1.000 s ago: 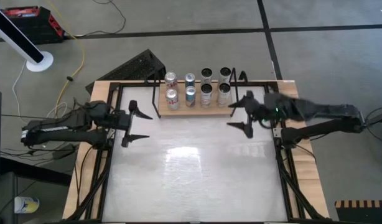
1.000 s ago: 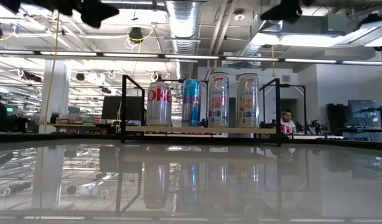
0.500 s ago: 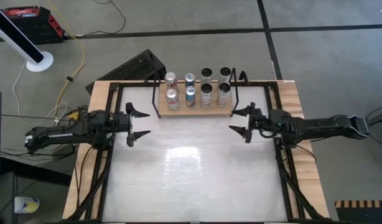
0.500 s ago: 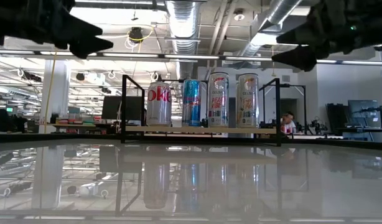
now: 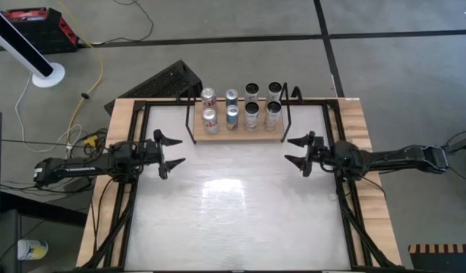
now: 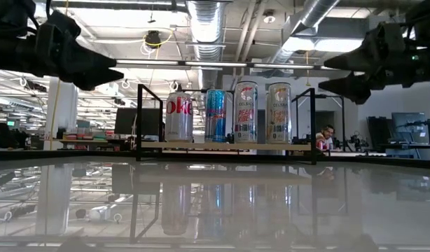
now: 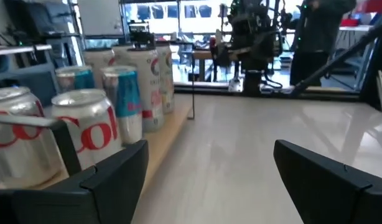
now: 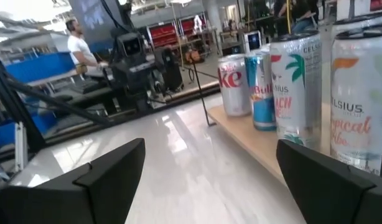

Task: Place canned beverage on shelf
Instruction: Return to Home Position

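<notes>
At the far edge of the tabletop (image 5: 233, 220) the shelf (image 5: 238, 136), filled with eight cans (image 5: 251, 105), is laid crosswise, flanked just nearer by the left gripper (image 5: 181, 151) and right gripper (image 5: 287, 151), jaws spread and empty

Grey concrete floor (image 5: 400, 76) with a red case (image 5: 36, 26) on it; silver ducts (image 6: 208, 21) and strip lights (image 6: 152, 64) overhead.

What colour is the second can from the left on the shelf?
The can is blue and silver, clearest in the low view.

Left hand (image 7: 209, 149) fingers apart; cans (image 7: 94, 124) in rows on shelf (image 7: 169, 134).
</notes>
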`<state>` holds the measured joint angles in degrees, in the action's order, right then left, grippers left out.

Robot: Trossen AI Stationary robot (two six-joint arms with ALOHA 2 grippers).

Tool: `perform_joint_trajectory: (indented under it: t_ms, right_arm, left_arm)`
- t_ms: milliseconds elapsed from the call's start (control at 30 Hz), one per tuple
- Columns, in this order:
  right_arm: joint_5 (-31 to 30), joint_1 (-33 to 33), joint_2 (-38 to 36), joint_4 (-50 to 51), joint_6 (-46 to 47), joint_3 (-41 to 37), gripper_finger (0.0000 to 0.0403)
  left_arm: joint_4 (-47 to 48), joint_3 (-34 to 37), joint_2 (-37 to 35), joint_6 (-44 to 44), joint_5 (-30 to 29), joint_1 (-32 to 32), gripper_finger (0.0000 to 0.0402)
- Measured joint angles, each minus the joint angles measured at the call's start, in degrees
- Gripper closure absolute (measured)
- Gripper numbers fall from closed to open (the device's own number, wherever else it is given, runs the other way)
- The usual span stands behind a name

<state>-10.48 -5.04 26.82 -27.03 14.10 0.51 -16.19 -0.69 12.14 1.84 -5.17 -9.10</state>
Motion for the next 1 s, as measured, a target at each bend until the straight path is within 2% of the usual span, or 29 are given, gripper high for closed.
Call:
perform_joint_trajectory:
  t_ms: [100, 200, 267, 433, 467, 500, 633, 767, 867, 933, 1000]
  right_arm:
    - [0.2, 0.4, 0.1, -1.3, -0.6, 0.0, 0.004]
    - [0.7, 1.3, 0.2, -2.3, -2.5, 0.0, 0.0102]
    - [0.7, 1.7, 0.2, -1.5, -3.5, 0.0, 0.0159]
    - [1.4, 1.7, 0.2, 4.4, -4.2, 0.0, 0.0348]
    - [1.5, 1.7, 0.2, 5.8, -3.9, -0.1, 0.0374]
    - [2.0, 1.7, 0.2, 7.1, -3.5, -0.1, 0.0383]
    - [4.5, 2.0, -1.0, 12.8, -3.1, 1.7, 0.0371]
    - [2.4, 2.9, -5.8, 31.1, -3.2, 9.2, 0.0386]
    - [-0.8, 2.6, -8.7, 40.2, 2.1, 11.8, 0.0388]
    - [-1.4, 2.6, -10.4, 41.4, 6.3, 12.0, 0.0374]
    - [-1.6, 2.6, -11.6, 42.2, 6.5, 12.0, 0.0347]
  left_arm:
    - [1.6, 0.0, 0.1, 0.0, -0.5, 0.0, 0.0068]
    - [3.1, 0.0, 0.1, 0.3, -0.9, 0.0, 0.0068]
    - [3.9, 0.0, 0.1, 0.3, -0.8, 0.0, 0.0068]
    - [6.2, 0.0, 0.2, 0.1, -0.7, 0.0, 0.0068]
    - [6.6, 0.0, 0.2, -0.2, -0.7, 0.0, 0.0068]
    - [6.7, 0.0, 0.2, -0.6, -0.7, 0.0, 0.0068]
    - [7.8, 0.0, 0.2, -3.2, -1.2, 0.0, 0.0068]
    - [12.2, 0.1, 0.2, -6.0, -1.2, 0.0, 0.0068]
    - [14.0, 0.0, 0.5, -8.8, -1.1, 0.0, 0.0068]
    - [14.3, 0.0, 0.6, -9.3, -0.8, 0.0, 0.0068]
    - [14.7, -0.1, 0.6, -9.2, -0.8, 0.0, 0.0068]
